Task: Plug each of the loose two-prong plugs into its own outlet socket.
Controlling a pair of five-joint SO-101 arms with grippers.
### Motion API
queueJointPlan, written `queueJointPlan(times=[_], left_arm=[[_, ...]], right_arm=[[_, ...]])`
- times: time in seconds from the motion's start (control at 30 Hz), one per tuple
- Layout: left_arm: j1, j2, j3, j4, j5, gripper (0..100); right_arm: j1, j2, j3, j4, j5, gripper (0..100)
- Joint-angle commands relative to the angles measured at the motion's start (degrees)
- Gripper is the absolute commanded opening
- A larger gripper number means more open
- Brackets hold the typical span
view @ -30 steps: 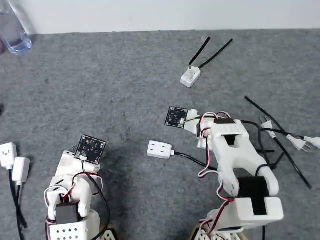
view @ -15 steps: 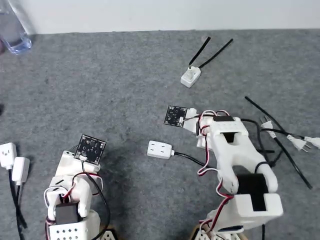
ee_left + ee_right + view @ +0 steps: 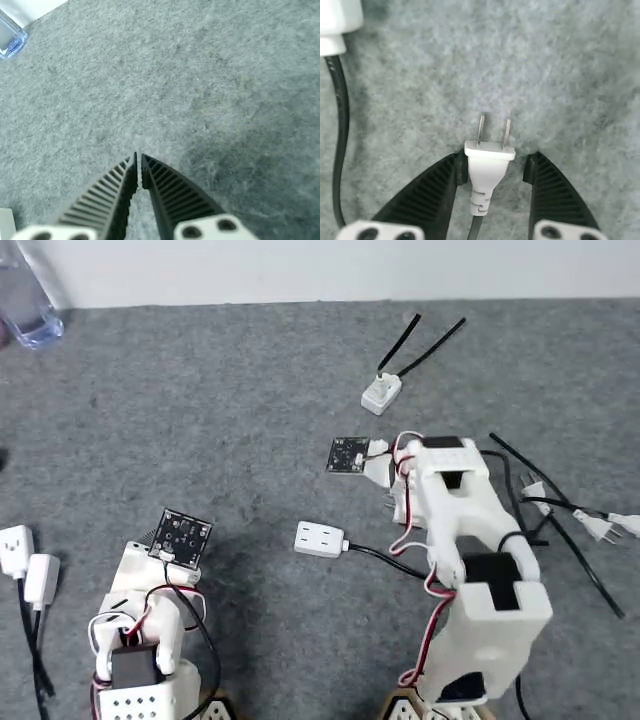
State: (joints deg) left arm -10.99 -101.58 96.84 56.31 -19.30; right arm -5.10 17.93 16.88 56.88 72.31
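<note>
A white two-prong plug [image 3: 489,162] lies on the grey carpet with its prongs pointing away from my right gripper [image 3: 495,161]. That gripper is open around the plug: one finger [image 3: 437,187] touches the plug's side, the other finger [image 3: 547,187] stands apart from it. A white outlet socket [image 3: 319,539] with a black cord [image 3: 385,561] lies just left of the right arm [image 3: 465,530]; its corner [image 3: 335,22] is seen from the right wrist. My left gripper [image 3: 138,159] is shut and holds nothing, low over bare carpet.
A second white socket [image 3: 381,393] with black cords lies at the back. Three white plugs [image 3: 600,528] with tangled black cords lie at the right. More white sockets [image 3: 16,549] sit at the left edge. A clear bottle [image 3: 25,300] stands at the far left corner.
The right arm has stretched farther from the front edge toward the back of the table. The left arm has not moved.
</note>
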Motion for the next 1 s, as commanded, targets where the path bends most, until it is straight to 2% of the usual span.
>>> queueJointPlan(times=[0.0, 0.47, 0.97], left_arm=[[0.18, 0.09, -0.22, 0.09, -0.53, 2], [0.18, 0.09, -0.22, 0.09, -0.53, 2], [0.18, 0.09, -0.22, 0.09, -0.53, 2]], right_arm=[[-0.48, 2.86, -6.24, 4.62, 0.53, 19.8], [-0.22, 5.93, -10.11, 18.15, 2.9, 19.8], [-0.75, 6.55, -12.04, 16.4, 4.84, 19.8]])
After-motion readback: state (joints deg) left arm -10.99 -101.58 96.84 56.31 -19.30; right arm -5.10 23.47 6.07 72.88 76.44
